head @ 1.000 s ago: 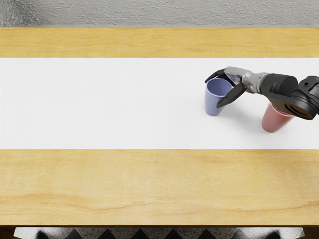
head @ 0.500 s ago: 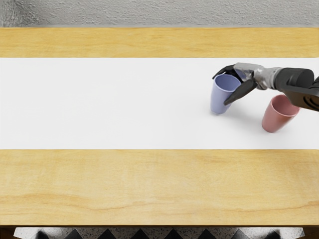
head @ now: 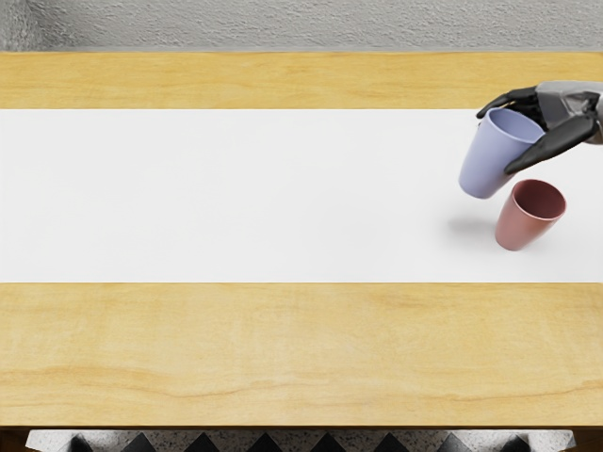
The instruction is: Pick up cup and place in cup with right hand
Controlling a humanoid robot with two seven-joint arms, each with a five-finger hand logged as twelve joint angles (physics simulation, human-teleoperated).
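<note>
My right hand (head: 499, 141) comes in from the right edge at the upper right, its dark fingers and thumb closed around the blue cup (head: 488, 162). That cup hangs above the table, rim up and leaning a little, with its shadow on the white surface below. Just below and to the right of it, the red cup (head: 524, 218) stands on the white strip, its mouth facing up and uncovered. The left arm does not show.
A white strip (head: 207, 198) runs across the wooden table (head: 283, 348). The table's front edge lies near the bottom of the picture, and a grey textured surface (head: 283, 24) lies beyond its back edge.
My right hand has moved right and up with the blue cup, which now hangs clear of the table. The red cup stands in the same place and is no longer partly hidden by the arm.
</note>
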